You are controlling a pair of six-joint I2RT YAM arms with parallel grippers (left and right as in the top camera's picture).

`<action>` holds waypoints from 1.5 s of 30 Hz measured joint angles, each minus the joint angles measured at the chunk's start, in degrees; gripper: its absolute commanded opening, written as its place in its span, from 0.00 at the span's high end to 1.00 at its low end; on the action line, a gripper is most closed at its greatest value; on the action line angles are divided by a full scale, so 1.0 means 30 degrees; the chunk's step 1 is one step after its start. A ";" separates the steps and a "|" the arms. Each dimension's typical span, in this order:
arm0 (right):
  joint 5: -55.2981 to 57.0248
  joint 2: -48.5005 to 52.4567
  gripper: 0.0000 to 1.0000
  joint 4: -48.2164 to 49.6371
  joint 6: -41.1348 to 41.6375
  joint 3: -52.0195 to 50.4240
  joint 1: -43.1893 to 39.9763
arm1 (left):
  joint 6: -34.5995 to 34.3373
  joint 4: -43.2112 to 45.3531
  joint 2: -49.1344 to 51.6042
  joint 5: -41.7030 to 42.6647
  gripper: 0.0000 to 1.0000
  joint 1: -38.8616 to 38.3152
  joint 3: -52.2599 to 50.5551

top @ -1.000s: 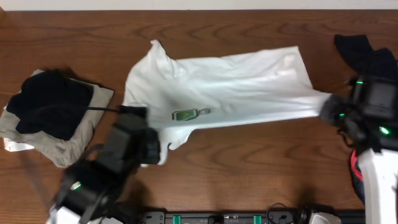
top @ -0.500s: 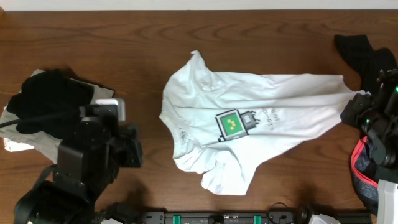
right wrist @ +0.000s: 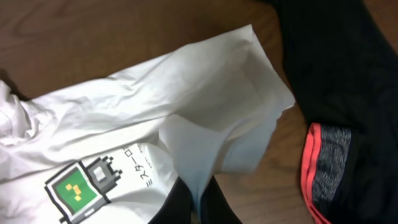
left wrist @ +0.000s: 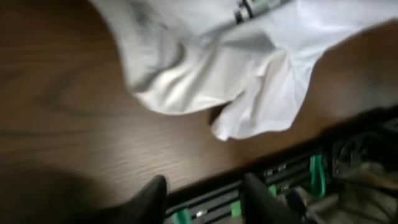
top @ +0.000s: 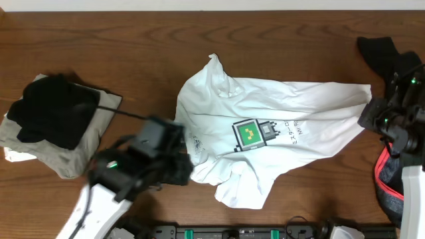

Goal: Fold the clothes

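Overhead, the white T-shirt lies logo-up on the table, between both arms. Left wrist: the left gripper hangs spread and empty, near the shirt's edge. Right wrist: the right gripper pinches a T-shirt corner, beside the black, red-trimmed garment.

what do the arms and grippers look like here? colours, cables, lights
Both alike: left arm and right arm have white lower links and bulky black wrist housings with small green lights. Left gripper and right gripper have plain black fingers. A thin black cable runs to the left wrist.
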 measured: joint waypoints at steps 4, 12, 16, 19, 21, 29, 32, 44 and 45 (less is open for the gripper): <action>0.0000 0.0379 0.99 -0.0007 -0.0022 0.0000 0.0000 | -0.0765 0.2936 0.1821 0.0466 0.47 -0.2368 -0.1581; 0.0000 0.0517 0.99 0.0000 -0.0022 0.0000 0.0000 | -0.1894 0.5858 0.6033 0.0692 0.44 -0.6105 -0.2244; 0.0000 0.0517 0.99 -0.0007 -0.0022 0.0000 0.0000 | -0.2193 0.7417 0.8524 0.0707 0.44 -0.7104 -0.2244; 0.0000 0.0517 0.99 -0.0007 -0.0022 0.0000 0.0000 | -0.2484 0.7708 1.0010 0.0780 0.41 -0.7198 -0.2244; 0.0000 0.0525 0.99 -0.0015 -0.0022 0.0000 0.0000 | -0.2623 0.7730 1.0542 0.0896 0.30 -0.7089 -0.2244; 0.0000 0.0525 0.99 -0.0015 -0.0022 0.0000 0.0000 | -0.3504 0.8990 1.0644 0.0525 0.21 -0.6827 -0.2237; 0.0000 0.0525 0.99 -0.0015 -0.0022 0.0000 0.0000 | -0.4131 0.9493 1.0761 0.0117 0.21 -0.6819 -0.2237; 0.0000 0.0525 0.99 -0.0015 -0.0022 0.0000 0.0000 | -0.5901 1.0797 1.2524 0.0765 0.78 -0.6994 -0.1909; 0.0000 0.0525 0.99 -0.0015 -0.0022 0.0000 0.0000 | -0.5931 1.0863 1.2677 0.0896 0.86 -0.7016 -0.1909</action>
